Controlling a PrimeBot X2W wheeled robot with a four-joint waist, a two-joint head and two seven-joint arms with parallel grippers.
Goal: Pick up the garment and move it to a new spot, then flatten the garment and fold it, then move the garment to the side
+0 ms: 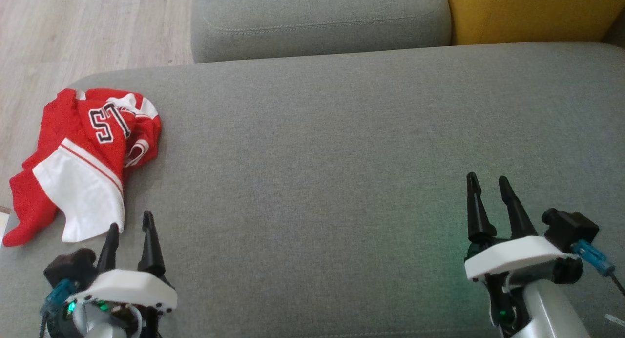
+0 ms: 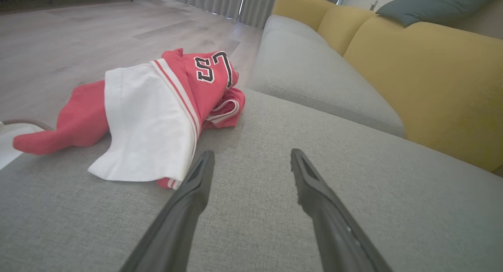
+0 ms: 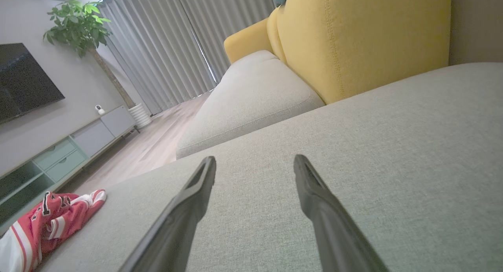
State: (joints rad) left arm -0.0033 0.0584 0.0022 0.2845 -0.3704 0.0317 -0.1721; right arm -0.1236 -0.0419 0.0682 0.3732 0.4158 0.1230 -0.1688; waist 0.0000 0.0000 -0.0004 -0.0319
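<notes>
The garment (image 1: 83,157) is a red and white jersey with black lettering, lying crumpled at the far left corner of the grey sofa seat (image 1: 342,147), one sleeve hanging over the edge. My left gripper (image 1: 130,220) stands open just below its white hem, empty. In the left wrist view the garment (image 2: 157,111) lies ahead and left of the left gripper (image 2: 251,156), with the left fingertip near the hem. My right gripper (image 1: 487,180) is open and empty at the lower right, far from the jersey. The right wrist view has the garment (image 3: 47,221) at its lower left and the right gripper (image 3: 255,162) over bare cushion.
A second grey seat cushion (image 1: 317,20) lies beyond the seat, with a yellow backrest (image 1: 532,13) at the upper right. Wooden floor (image 1: 73,35) borders the sofa on the left. A TV cabinet (image 3: 67,150), plant (image 3: 74,24) and curtains stand across the room.
</notes>
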